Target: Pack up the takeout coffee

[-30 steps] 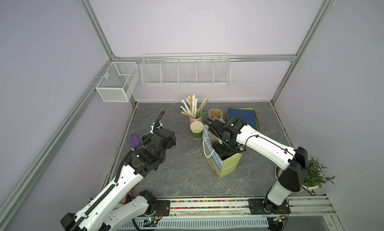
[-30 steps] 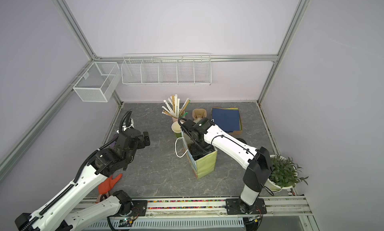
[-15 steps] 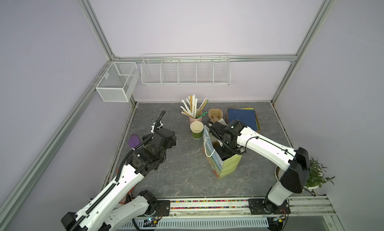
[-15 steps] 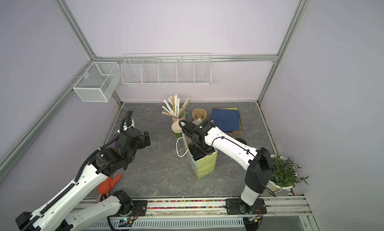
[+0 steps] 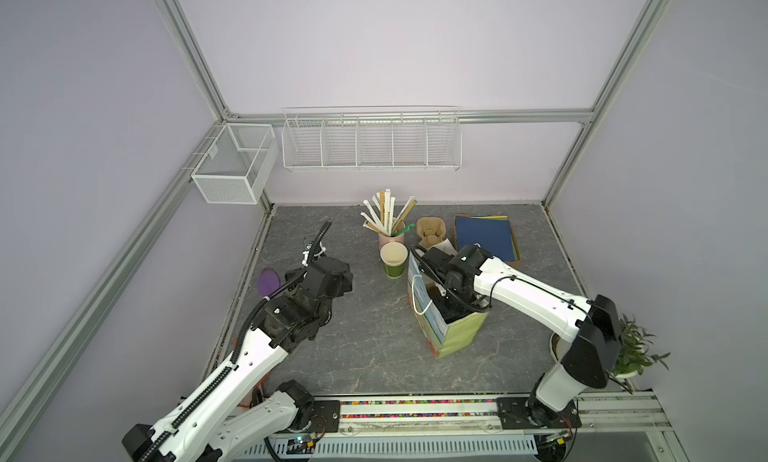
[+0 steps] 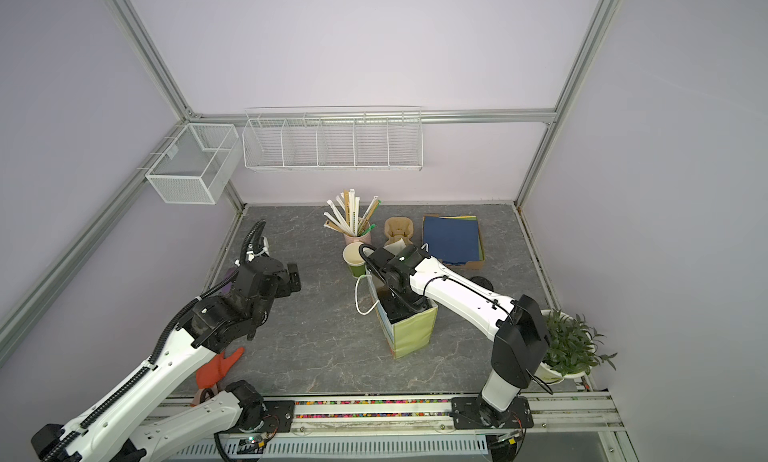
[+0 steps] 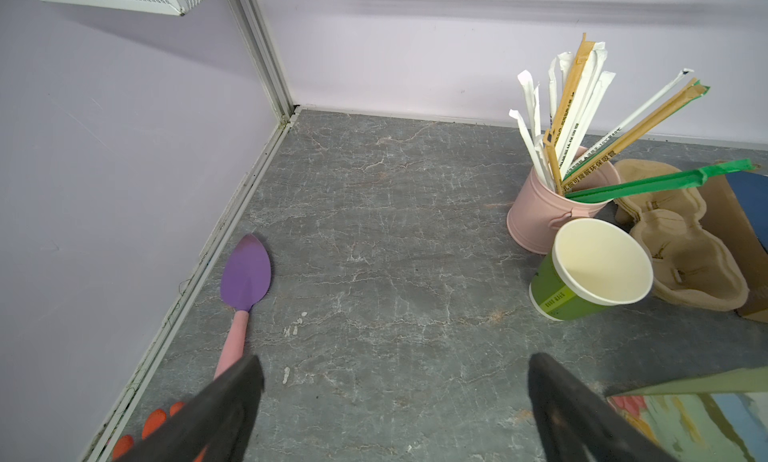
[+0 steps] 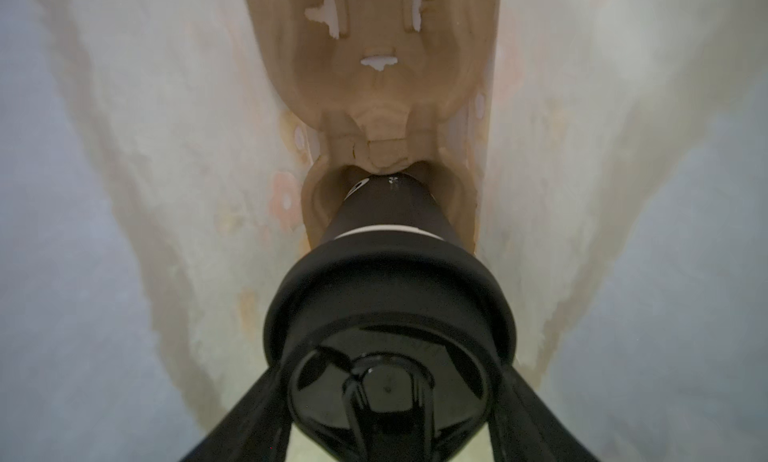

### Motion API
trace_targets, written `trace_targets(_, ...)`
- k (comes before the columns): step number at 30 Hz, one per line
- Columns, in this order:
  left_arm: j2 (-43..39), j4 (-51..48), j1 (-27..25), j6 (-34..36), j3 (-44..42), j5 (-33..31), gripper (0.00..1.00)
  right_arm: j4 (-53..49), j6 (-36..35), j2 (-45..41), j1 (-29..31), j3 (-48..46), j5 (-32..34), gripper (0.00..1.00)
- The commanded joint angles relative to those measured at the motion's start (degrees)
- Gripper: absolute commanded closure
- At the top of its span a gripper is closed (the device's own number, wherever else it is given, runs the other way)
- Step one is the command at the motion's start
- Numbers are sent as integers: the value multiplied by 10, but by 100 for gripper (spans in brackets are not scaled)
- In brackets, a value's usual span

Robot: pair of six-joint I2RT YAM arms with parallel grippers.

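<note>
My right gripper [image 8: 390, 381] is down inside the paper bag [image 5: 457, 335]. In both top views the bag stands upright a little right of the middle of the worktop [image 5: 374, 348], with its white cord handle hanging over its left side. Through the right wrist camera I see the jaws closed on the takeout coffee [image 8: 386, 215], one finger on each side of its black lid and the black cup body upright below. The cup's base sits in a socket of the brown pulp carrier [image 8: 374, 65] lying at the bottom of the bag, and the carrier's other socket shows beyond it. My left gripper [image 7: 395, 362] hangs above the left half of the worktop, jaws wide apart over bare stone, gripping nothing. Toward the middle of the back edge a green paper cup [image 7: 582, 281] stands showing its cream inside. It is just in front of a pink cup [image 7: 540, 215] full of wrapped straws; I cannot tell whether the two touch. A second pulp carrier [image 5: 430, 231] lies just right of the pink cup, and a tray of blue sheets [image 5: 484, 233] sits beside it toward the back right corner. A purple scoop [image 7: 245, 273] with a pink handle lies along the left edge. An orange glove [image 6: 218, 366] lies near the front left corner.
</note>
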Motion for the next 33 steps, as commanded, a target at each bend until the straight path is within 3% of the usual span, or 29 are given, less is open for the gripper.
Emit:
trace_targets(1,0,-5,2,6,-5,-2,1,10,4,-5,1,-26,-7,39)
trace_targets(33,6,-5,2,7,-5,-2,1,99,-3,26,1,-131,-27,40)
